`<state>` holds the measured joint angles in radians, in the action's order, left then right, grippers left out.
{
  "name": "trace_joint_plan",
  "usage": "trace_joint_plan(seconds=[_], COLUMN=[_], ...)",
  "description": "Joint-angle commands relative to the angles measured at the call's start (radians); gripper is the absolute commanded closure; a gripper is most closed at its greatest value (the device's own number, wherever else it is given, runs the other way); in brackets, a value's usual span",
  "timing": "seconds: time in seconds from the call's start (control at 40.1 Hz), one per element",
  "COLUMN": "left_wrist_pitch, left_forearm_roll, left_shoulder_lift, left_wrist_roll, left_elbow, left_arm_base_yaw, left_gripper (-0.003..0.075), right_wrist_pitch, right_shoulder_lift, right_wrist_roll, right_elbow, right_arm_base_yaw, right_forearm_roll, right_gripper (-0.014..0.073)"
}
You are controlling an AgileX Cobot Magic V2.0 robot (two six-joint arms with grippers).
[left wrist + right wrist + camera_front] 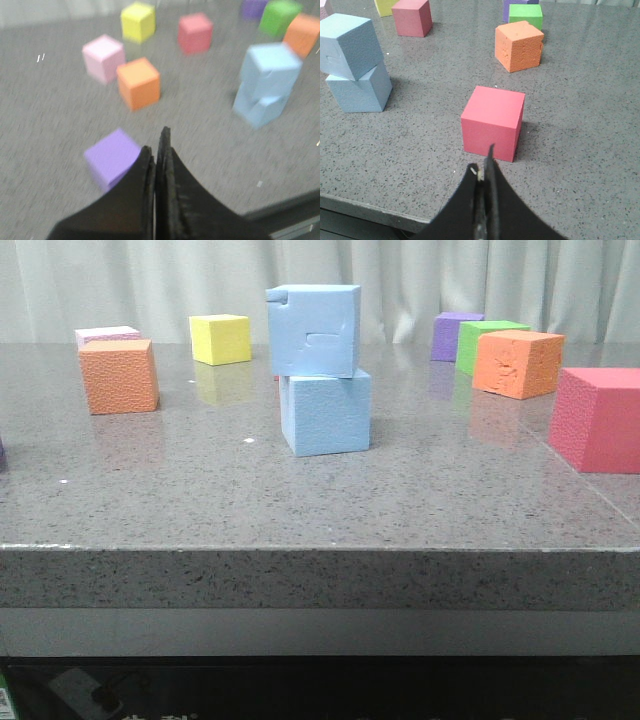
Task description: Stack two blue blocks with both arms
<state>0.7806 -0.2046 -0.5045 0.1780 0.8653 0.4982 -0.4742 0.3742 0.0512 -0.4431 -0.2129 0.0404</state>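
Observation:
The notched light blue block (314, 330) sits on top of the plain light blue block (327, 412) at the middle of the table, turned a little relative to it. The stack also shows in the left wrist view (265, 82) and in the right wrist view (355, 62). No gripper shows in the front view. My left gripper (157, 145) is shut and empty, away from the stack, beside a purple cube (111, 156). My right gripper (484, 165) is shut and empty near the table's front edge, in front of a pink-red cube (492, 122).
Left side: orange cube (119, 376), pale pink cube (105, 335), yellow cube (220, 338). Right side: purple cube (455, 335), green cube (485, 340), orange cube (518, 363), pink-red cube (600, 418). Another pink-red cube (411, 17) stands behind the stack. The table's front edge (320, 550) is near.

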Motion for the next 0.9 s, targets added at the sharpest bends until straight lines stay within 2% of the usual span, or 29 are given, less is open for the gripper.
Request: trace_joint_plan(seconds=[0.0,0.075,0.423,0.872], left_wrist_pitch=[-0.230,-0.283,-0.281,-0.277], left_forearm_roll=[0.020,0.025,0.023,0.020], left_shoulder_lift=[0.053,0.084,0.094,0.094], left_wrist_roll=[0.011,0.011,0.011,0.011], left_elbow=[-0.043,-0.084,-0.173,-0.185], left_arm_base_yaw=[0.000,0.000,0.000,0.002], left_gripper=[0.0738,0.0738,0.0738,0.0738], right_wrist_pitch=[0.073,0.073,0.073,0.073], right_shoulder_lift=[0.004,0.004,0.004,0.004], right_wrist_roll=[-0.006,-0.006,-0.006,-0.006], right_elbow=[-0.026,-0.026,-0.026,-0.026], right_arm_base_yaw=[0.006,0.006,0.006,0.006], right_forearm_roll=[-0.009,-0.009,-0.009,-0.009], right_gripper=[0.0697,0.0697,0.0697,0.0697])
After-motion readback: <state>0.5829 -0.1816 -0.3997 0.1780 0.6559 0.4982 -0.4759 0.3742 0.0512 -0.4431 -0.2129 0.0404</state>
